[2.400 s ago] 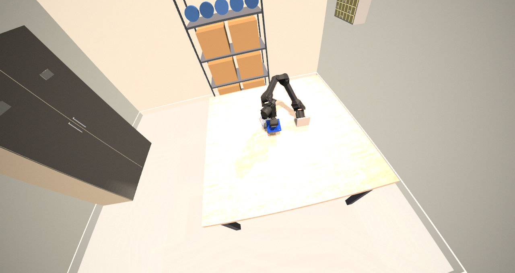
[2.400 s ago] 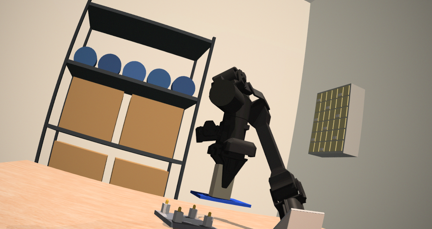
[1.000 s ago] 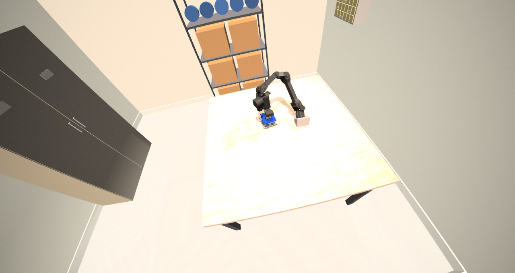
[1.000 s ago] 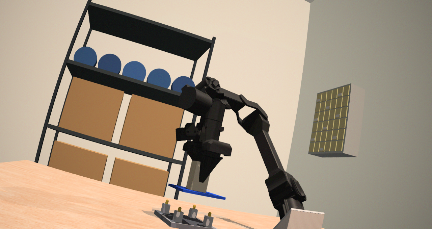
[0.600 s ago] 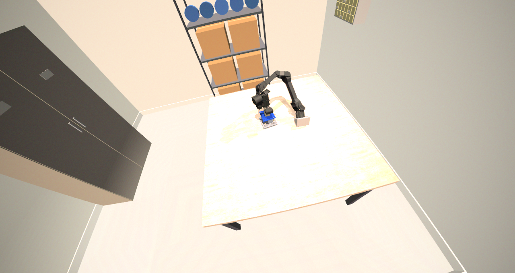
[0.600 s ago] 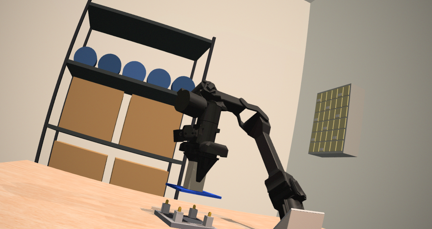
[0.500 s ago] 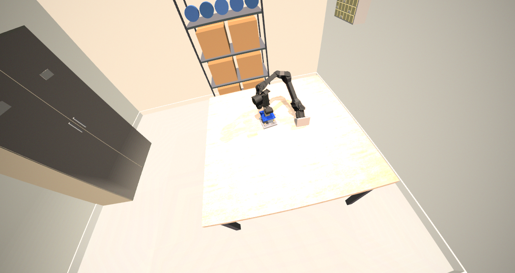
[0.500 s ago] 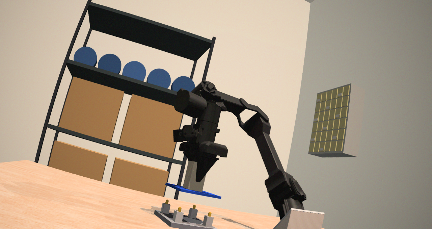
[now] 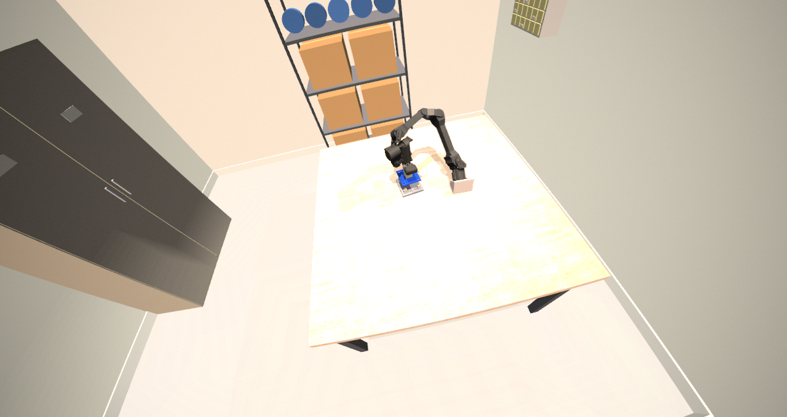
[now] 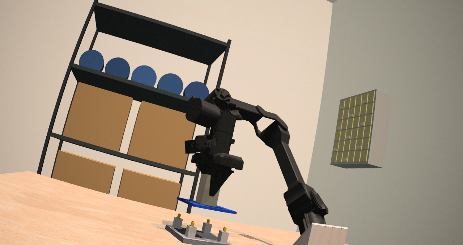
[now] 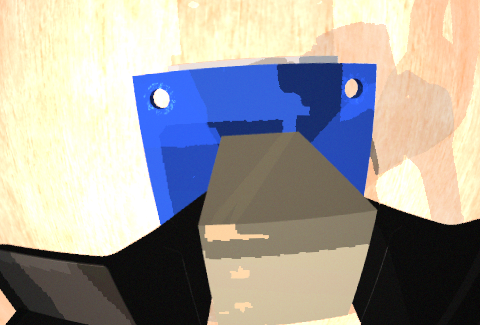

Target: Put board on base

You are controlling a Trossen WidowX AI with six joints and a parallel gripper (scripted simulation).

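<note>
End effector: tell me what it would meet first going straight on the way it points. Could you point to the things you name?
Probably the grey base point(image 9: 411, 193) point(image 10: 179, 237), met by the held blue board point(image 9: 409, 178) point(image 10: 226, 209) point(image 11: 240, 90); depth leaves pin contact unclear.

Top view: harsh light burns the tabletop point(image 9: 385, 249) nearly white across its middle, wood grain surviving toward the lower right; the dark cabinet point(image 9: 110, 166) at left carries a soft sheen. Exterior view: dimmer and warmer; the arm point(image 10: 223, 127) sinks into near-black at centre; edges look crisp. Wrist view: blown-out glare at left; hard-edged, jagged shadows cross the blue board point(image 11: 240, 95) and fall on the wood at right.
</note>
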